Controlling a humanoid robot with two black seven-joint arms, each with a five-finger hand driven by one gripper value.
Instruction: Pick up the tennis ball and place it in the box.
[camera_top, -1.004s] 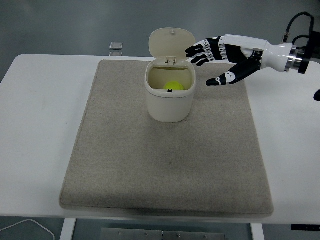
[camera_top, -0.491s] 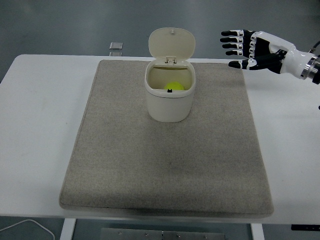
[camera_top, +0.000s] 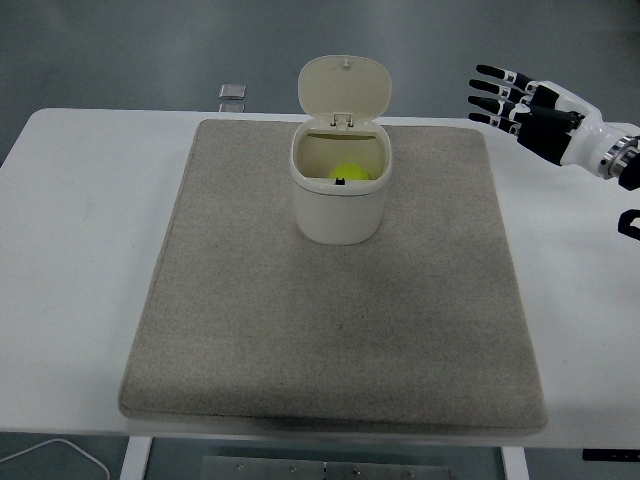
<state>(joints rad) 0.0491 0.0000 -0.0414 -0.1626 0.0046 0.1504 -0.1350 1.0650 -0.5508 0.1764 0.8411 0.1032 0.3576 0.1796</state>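
One tennis ball (camera_top: 346, 173) inside box (camera_top: 338, 205); right hand (camera_top: 528, 103) spread, empty.

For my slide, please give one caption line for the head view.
Tennis ball inside the open box on the mat; right robot hand open beside it.

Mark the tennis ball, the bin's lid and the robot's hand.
tennis ball (camera_top: 347, 173), head view, its yellow top inside the bin.
lid (camera_top: 344, 86), head view, middle of the raised flap.
right hand (camera_top: 528, 103), head view, the palm.
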